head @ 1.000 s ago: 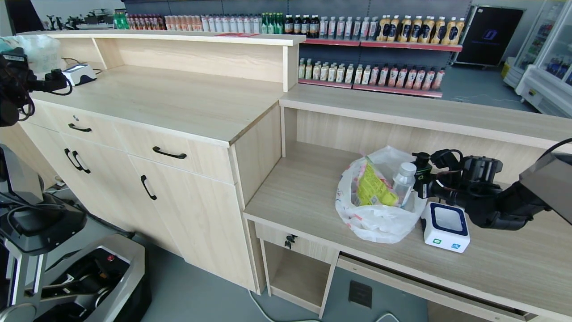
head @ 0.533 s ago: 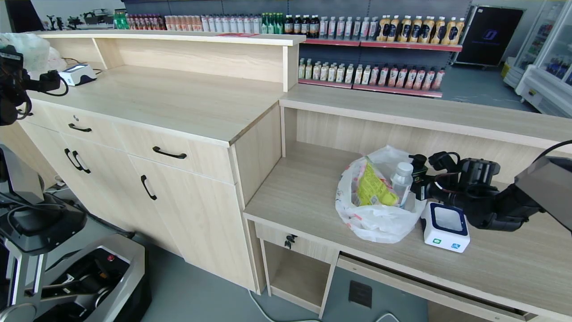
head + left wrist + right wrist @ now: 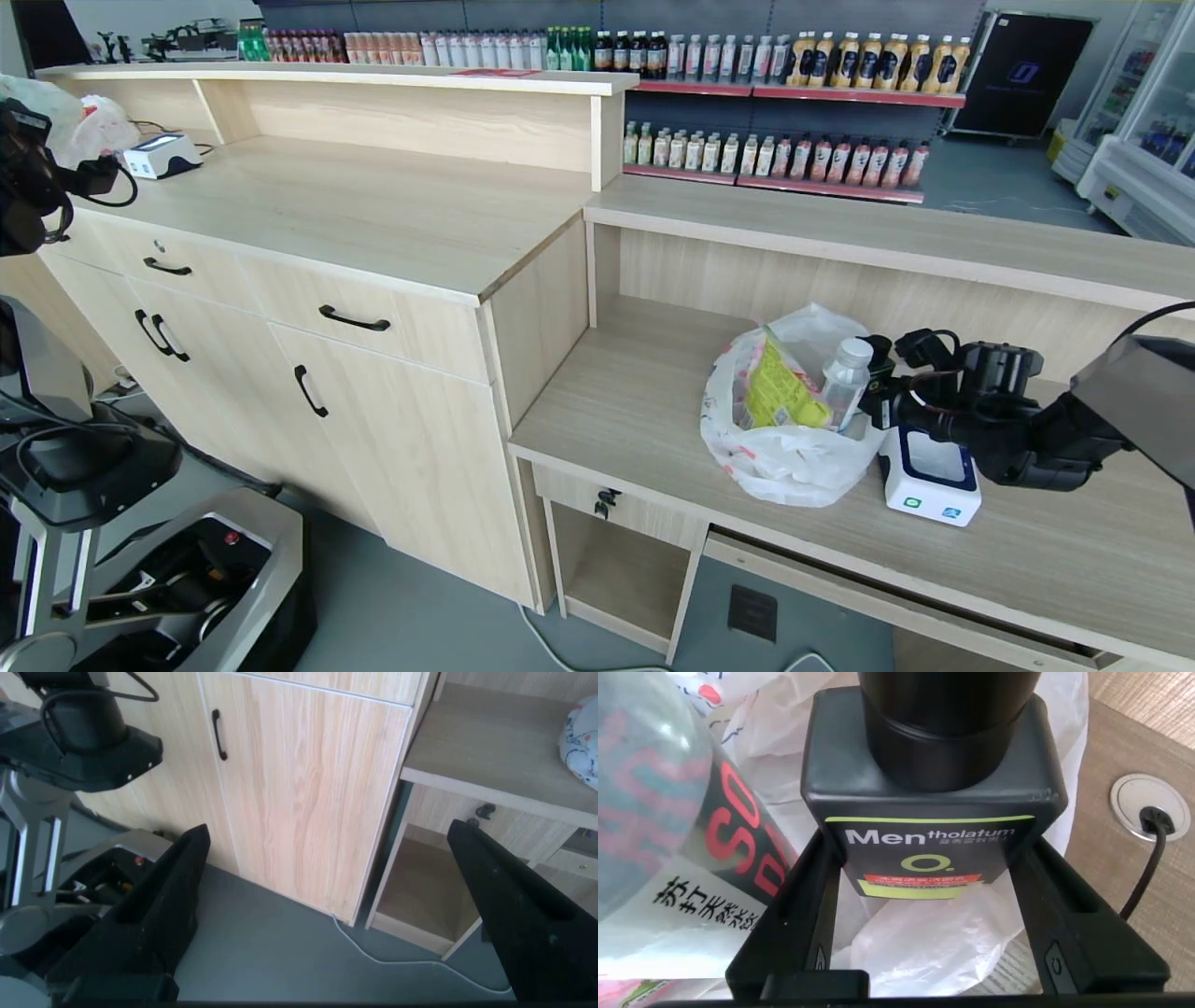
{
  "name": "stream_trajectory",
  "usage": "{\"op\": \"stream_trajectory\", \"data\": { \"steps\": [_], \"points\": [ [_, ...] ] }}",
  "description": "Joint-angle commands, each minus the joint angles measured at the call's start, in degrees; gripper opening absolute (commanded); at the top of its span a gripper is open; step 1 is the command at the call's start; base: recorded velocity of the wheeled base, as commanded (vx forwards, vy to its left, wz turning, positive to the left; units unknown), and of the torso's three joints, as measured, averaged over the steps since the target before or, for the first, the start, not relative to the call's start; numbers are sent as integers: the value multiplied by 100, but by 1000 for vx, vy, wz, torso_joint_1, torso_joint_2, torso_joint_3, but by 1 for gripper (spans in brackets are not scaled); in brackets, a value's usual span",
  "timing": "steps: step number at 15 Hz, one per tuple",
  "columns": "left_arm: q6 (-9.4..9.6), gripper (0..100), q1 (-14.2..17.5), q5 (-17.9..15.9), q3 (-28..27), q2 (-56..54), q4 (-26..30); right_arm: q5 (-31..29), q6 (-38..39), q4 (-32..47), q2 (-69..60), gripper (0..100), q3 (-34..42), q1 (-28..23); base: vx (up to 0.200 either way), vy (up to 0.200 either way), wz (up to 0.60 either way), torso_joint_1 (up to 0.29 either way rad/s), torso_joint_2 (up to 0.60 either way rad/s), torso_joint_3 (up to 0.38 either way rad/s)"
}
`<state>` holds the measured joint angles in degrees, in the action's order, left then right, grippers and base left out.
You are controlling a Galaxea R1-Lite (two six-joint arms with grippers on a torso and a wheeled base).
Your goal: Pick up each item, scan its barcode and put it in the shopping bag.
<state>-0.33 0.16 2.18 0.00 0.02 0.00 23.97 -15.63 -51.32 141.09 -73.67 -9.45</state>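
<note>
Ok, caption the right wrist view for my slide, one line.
Right gripper shut on a dark bottle, held over the white shopping bag, next to a clear water bottle.

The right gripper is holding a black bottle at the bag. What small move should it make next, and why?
Probably lower the black bottle into the bag, then open the fingers. The right gripper holds it at the bag's open mouth, next to the water bottle already inside; it seems not yet deep enough to release.
</note>
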Motion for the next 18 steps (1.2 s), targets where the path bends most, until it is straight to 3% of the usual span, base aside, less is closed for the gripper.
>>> {"op": "stream_trajectory", "data": {
  "steps": [1, 2, 13, 18],
  "points": [
    [-2, 100, 2, 2, 0, -2, 0, 3, 16, 8, -3, 0, 2, -4, 0, 0, 0, 0, 0, 0],
    [-2, 100, 2, 2, 0, -2, 0, 3, 7, 8, -21, 100, -7, -4, 0, 0, 0, 0, 0, 0],
    [-2, 100, 2, 2, 0, -2, 0, 539, -19, 184, -952, 100, -148, -127, 0, 0, 0, 0, 0, 0],
    [-2, 100, 2, 2, 0, -2, 0, 521, -46, 1063, -2815, 100, 63, -286, 0, 0, 0, 0, 0, 0]
  ]
}}
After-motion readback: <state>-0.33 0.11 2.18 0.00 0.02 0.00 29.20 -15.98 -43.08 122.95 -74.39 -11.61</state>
